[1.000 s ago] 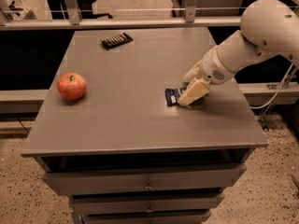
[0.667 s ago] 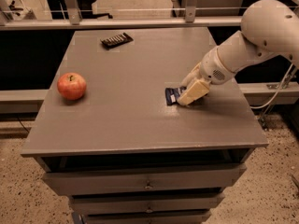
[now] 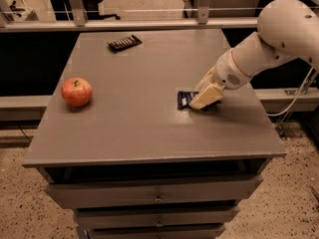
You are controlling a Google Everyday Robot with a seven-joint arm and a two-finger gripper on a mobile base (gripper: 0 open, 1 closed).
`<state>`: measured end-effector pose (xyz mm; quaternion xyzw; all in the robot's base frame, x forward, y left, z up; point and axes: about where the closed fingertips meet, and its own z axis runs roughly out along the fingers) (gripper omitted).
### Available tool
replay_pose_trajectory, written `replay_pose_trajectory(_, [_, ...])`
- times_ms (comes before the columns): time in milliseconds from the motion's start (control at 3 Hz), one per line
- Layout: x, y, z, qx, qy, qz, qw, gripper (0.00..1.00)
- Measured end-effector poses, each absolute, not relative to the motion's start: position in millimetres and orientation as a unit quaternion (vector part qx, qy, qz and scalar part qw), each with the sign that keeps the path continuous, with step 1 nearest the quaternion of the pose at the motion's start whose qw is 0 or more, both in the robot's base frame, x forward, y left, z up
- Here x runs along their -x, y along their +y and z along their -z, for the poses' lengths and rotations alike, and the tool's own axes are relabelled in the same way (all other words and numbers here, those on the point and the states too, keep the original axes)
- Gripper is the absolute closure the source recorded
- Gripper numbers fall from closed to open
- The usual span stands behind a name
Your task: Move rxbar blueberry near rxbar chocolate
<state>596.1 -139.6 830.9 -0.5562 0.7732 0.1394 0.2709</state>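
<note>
The gripper stays planted on the rxbar blueberry at the right of the bench, gripping it, but the bar has not started toward the rxbar chocolate, well apart at the back.

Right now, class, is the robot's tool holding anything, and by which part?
Yes, the snack bar, by its right end. The tool is down over the right end of the small flat dark-blue snack bar on the grey tabletop, its fingers shut on it.

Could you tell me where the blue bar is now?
In the camera view, the blue bar lies right of centre on the table, partly under the tool, opposite the apple.
</note>
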Motion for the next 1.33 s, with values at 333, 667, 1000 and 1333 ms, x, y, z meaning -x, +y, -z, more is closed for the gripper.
replay_pose_trajectory(333, [-588, -168, -877, 0.544, 0.775, -0.129, 0.295, 1.00])
replay_pose_trajectory(667, [-581, -221, -944, 0.514, 0.783, -0.093, 0.338, 1.00])
replay_pose_trajectory(1000, [-586, -227, -967, 0.511, 0.778, -0.080, 0.357, 1.00])
replay_pose_trajectory(1333, [-587, -226, -964, 0.511, 0.778, -0.081, 0.356, 1.00])
